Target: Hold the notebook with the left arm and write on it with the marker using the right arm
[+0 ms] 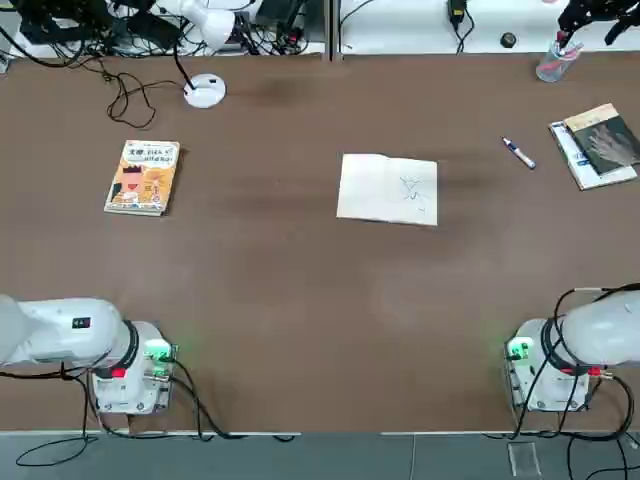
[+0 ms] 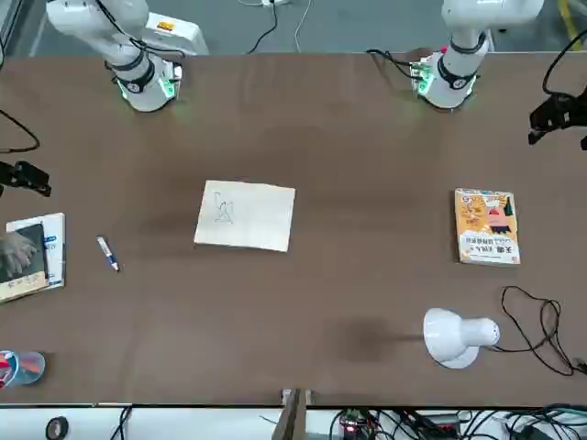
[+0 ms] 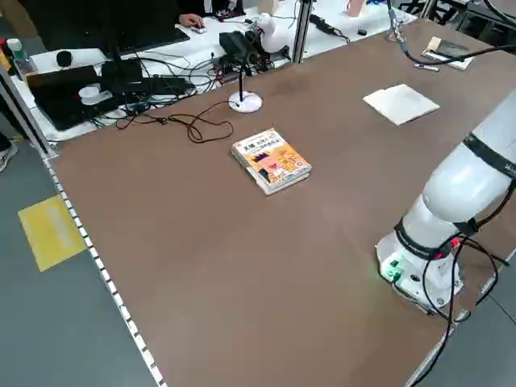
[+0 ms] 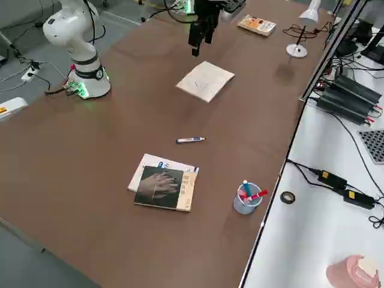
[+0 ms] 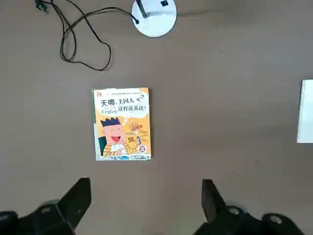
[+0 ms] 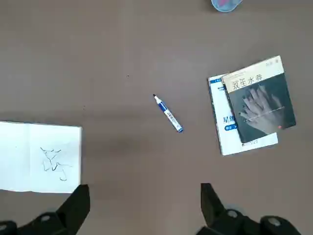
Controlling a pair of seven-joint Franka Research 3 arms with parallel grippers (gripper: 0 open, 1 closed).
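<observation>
On the brown surface, going left to right in the top view: the orange-yellow illustrated book lies flat near the left side, with the white lamp base and its black cord beyond it; the notebook lies open and flat near the middle, cream pages up, a small dark scribble on its right page; the marker lies on its side well apart to the notebook's right, touching nothing; the dark-covered book sits stacked on a white one near the right edge, and the clear cup of pens stands beyond it; the left end effector hangs high above the surface near the illustrated book, fingers spread wide and empty; the right end effector hangs high between notebook and marker, fingers likewise spread and empty
</observation>
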